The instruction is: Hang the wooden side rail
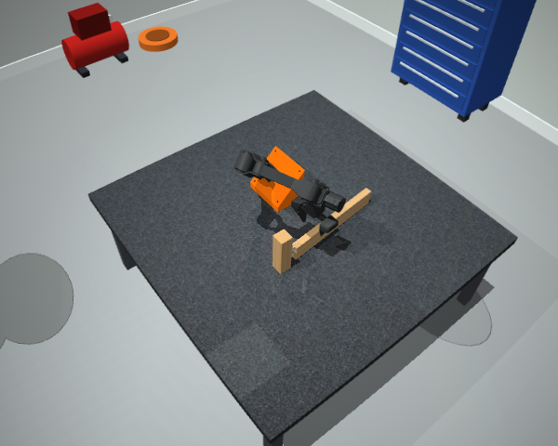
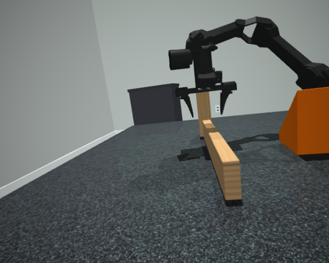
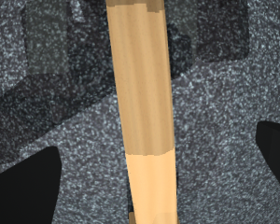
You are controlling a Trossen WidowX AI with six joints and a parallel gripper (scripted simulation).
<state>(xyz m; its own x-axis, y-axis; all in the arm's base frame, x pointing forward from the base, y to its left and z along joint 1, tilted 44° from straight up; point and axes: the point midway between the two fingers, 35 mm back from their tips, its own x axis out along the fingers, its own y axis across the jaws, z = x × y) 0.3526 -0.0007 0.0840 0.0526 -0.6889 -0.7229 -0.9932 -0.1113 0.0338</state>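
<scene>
The wooden side rail (image 1: 355,204) (image 2: 224,153) (image 3: 145,93) stands on its narrow edge, with its far end on the table. Its other end is close beside the upright headboard post (image 1: 282,252) (image 2: 203,106). A small bit of steel (image 1: 294,249) shows at the rail's end facing the post. The slot and pins are hidden, and I cannot tell whether the hooks touch the pins. My gripper (image 1: 312,226) (image 2: 207,115) (image 3: 161,145) is wide open and empty, pointing down above the rail near its post end. In the wrist view the rail runs between the two fingers without contact.
The orange robot base (image 1: 288,165) (image 2: 315,121) stands on the dark table (image 1: 197,191) beside the rail. The arm reaches over from it. The blue drawer cabinet (image 1: 490,62), red compressor (image 1: 97,45) and orange ring (image 1: 157,45) are off the table on the floor.
</scene>
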